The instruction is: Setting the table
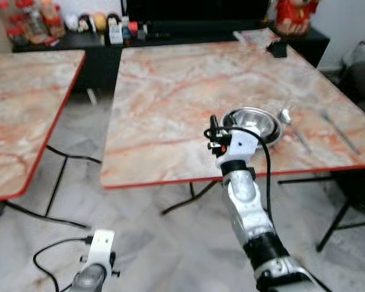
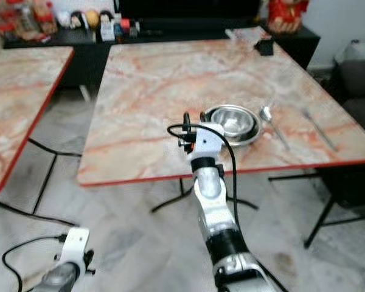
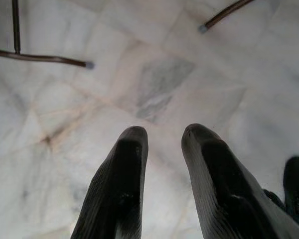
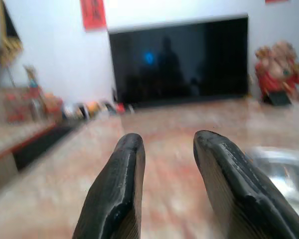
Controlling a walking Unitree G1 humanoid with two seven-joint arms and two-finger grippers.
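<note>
The right hand (image 4: 164, 186), parted and empty, is held just left of the steel bowl (image 1: 253, 125); a spoon (image 1: 292, 126) is laid just right of the bowl on the counter (image 1: 170, 91); the left hand (image 3: 164, 184), parted and empty, is hung over the floor (image 3: 154, 89)

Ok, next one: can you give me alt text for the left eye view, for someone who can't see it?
The robot's right gripper is raised over the near edge of a marble-patterned table, just left of a metal bowl. A spoon and a second thin utensil lie to the bowl's right. The left arm hangs low over the tiled floor.
</note>
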